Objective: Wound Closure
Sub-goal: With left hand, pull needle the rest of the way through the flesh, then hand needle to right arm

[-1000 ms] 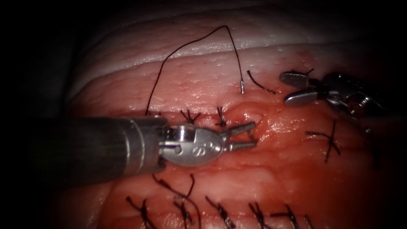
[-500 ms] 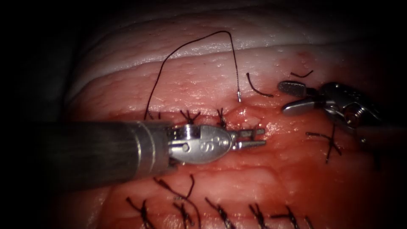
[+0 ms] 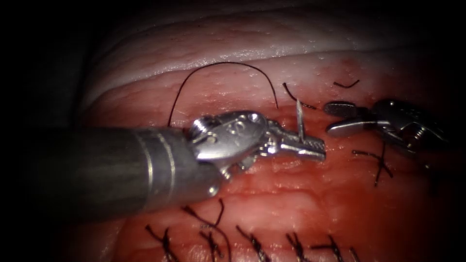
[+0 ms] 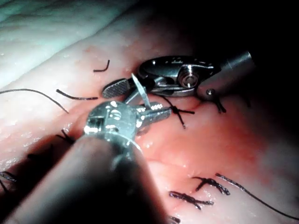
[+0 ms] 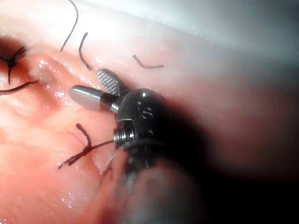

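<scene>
My left tool (image 3: 315, 144) lies across the tissue (image 3: 272, 194) with its jaws shut on the curved needle (image 3: 300, 119). They grip it near one end, and the free part stands up above the jaws, clear of the tissue. The dark thread (image 3: 218, 65) arcs from behind the jaws back over the pale far tissue to the left. In the left wrist view the needle (image 4: 140, 91) rises from the left tool (image 4: 163, 112), right in front of the right tool (image 4: 117, 94). My right tool (image 3: 330, 118) hovers just right of the needle, open and holding nothing, as the right wrist view (image 5: 91, 88) also shows.
Tied stitches (image 3: 252, 242) run in a row along the near edge, and another knot (image 3: 381, 165) sits below the right tool. Two cut thread ends (image 3: 345, 85) lie on the far tissue. Red fluid wets the tissue around the cut.
The left tool's open jaws closed at the tissue, then rolled and lifted with the needle, drawing it out. The thread arc dropped lower. The right tool stayed almost where it was.
</scene>
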